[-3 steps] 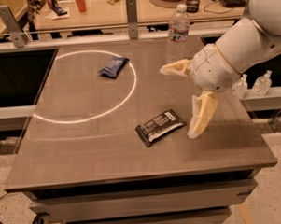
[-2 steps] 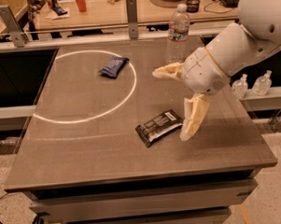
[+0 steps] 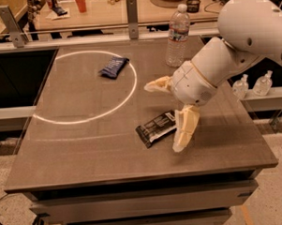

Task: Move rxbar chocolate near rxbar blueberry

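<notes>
The rxbar chocolate (image 3: 155, 128), a flat black wrapper with white marks, lies on the grey table near the front, right of the middle. The rxbar blueberry (image 3: 113, 66), a dark blue wrapper, lies far back left, on the edge of a white ring of light. My gripper (image 3: 167, 115) hangs open just above the table, over the right end of the black wrapper. One cream finger (image 3: 186, 129) points down at the wrapper's right end; the other finger (image 3: 157, 85) points left behind it. The gripper holds nothing.
A clear water bottle (image 3: 177, 36) stands at the back of the table (image 3: 77, 150), behind my arm. Two small bottles (image 3: 252, 85) stand on a ledge to the right. A desk with a red cup (image 3: 81, 2) lies beyond the table.
My arm and gripper have moved left toward the black wrapper. The lower finger now reaches the wrapper's right end. Both wrappers lie where they were.
</notes>
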Robot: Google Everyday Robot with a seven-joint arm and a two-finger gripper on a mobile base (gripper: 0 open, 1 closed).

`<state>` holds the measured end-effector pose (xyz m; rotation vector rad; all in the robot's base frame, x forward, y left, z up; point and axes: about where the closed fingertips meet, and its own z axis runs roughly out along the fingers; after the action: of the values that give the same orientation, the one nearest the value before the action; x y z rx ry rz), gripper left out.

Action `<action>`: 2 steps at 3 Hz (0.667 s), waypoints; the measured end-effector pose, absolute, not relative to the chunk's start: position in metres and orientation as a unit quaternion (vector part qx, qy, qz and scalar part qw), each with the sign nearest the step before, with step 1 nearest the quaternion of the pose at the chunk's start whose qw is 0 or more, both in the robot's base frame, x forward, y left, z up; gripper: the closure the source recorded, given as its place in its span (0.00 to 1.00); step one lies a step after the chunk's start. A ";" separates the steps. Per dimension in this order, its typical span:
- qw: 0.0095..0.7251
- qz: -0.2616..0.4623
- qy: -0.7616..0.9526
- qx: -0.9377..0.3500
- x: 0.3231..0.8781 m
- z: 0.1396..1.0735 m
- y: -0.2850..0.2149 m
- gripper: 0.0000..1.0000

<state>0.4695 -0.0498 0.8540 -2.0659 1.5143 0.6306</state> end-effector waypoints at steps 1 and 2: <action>0.239 0.239 0.556 -0.759 0.462 0.844 -0.050 0.00; 0.237 0.242 0.556 -0.759 0.459 0.840 -0.051 0.00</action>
<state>0.4594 -0.0511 0.8404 -2.0810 1.5245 0.6639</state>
